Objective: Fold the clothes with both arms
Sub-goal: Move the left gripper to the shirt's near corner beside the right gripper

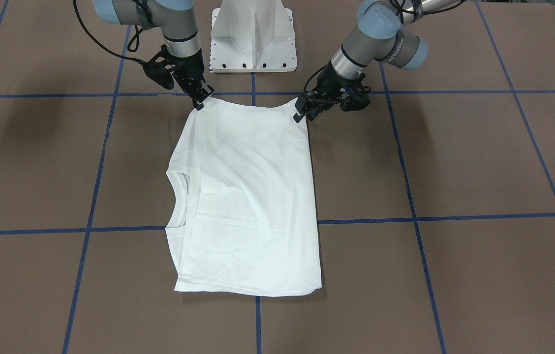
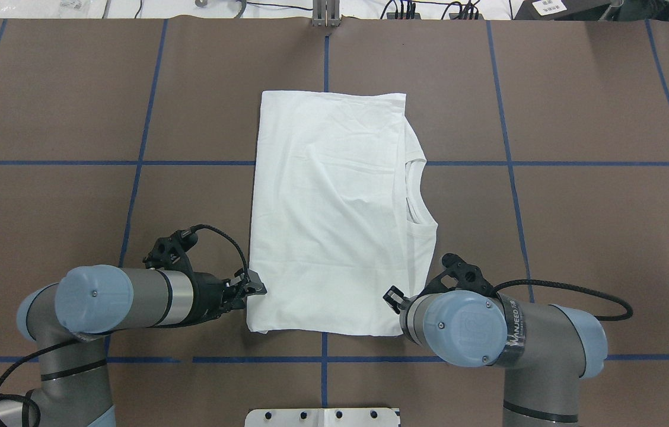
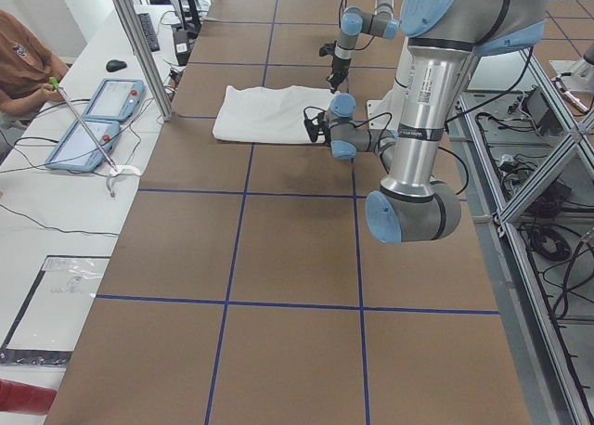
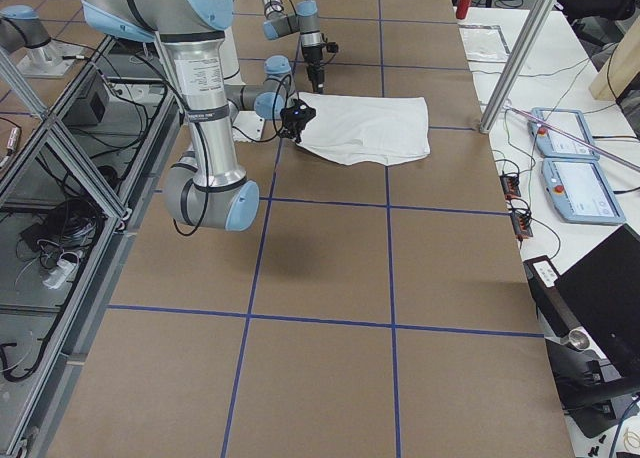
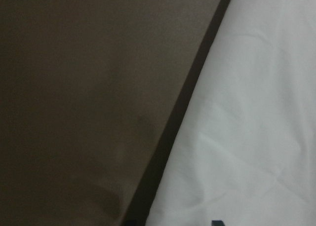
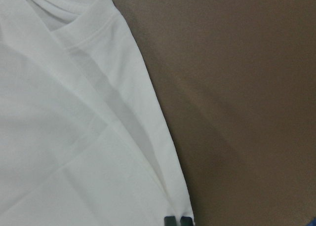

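Note:
The clothes are one white shirt (image 1: pixel 248 196) folded into a tall rectangle, with its collar (image 2: pixel 416 196) on the overhead view's right. The shirt (image 2: pixel 334 207) lies flat mid-table. My left gripper (image 2: pixel 254 289) is low at the shirt's near left edge. The left wrist view shows its fingertips (image 5: pixel 216 222) apart, with the shirt (image 5: pixel 247 112) edge between them. My right gripper (image 1: pixel 200 101) is at the near right corner. Its pads (image 6: pixel 177 221) are pressed together on the corner of the shirt (image 6: pixel 59 137).
The white pedestal (image 1: pixel 253 39) stands behind the shirt's near edge, between the arms. The brown table (image 2: pixel 577 237) carries blue tape lines. A person (image 3: pixel 23 63) sits at a side desk with tablets (image 3: pixel 93 119). Aluminium posts (image 4: pixel 515 53) stand along the far table edge.

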Motion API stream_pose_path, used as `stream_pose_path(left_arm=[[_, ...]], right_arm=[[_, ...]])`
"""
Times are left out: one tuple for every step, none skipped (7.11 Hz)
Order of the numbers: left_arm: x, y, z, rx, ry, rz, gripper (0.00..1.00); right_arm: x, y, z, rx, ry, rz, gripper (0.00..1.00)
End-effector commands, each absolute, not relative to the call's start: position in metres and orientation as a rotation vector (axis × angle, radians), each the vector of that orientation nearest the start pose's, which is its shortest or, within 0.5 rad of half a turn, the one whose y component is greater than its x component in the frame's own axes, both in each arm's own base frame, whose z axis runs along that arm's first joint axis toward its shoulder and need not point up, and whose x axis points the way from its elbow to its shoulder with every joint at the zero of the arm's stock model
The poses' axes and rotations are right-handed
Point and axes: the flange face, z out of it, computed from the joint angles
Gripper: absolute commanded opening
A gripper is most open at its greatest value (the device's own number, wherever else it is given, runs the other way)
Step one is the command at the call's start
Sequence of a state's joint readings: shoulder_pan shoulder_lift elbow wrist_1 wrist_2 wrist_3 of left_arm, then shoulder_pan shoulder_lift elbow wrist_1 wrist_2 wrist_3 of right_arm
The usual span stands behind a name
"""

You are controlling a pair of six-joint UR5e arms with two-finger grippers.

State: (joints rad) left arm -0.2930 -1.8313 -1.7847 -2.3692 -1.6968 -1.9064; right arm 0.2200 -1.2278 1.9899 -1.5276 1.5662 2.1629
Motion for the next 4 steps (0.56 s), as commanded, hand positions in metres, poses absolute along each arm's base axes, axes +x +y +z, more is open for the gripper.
stream_pose_path(left_arm=[[0.5260,-0.2711,0.3234,-0.153,1.269,-0.448,0.57],[0.5291,-0.2645,0.3233,-0.167,1.261,-0.473,0.43],[0.5261,-0.2629,0.3221,-0.172,1.259,-0.479,0.00],[0.5222,-0.2619,0.3241,-0.171,1.252,-0.480,0.00]], right_arm=[[-0.5242,-0.2548,0.2883,-0.149,-0.815,0.769,0.00],[-0.5238,-0.2556,0.2883,-0.148,-0.815,0.771,0.00],[-0.5238,-0.2556,0.2883,-0.148,-0.815,0.771,0.00],[-0.5238,-0.2556,0.2883,-0.148,-0.815,0.771,0.00]])
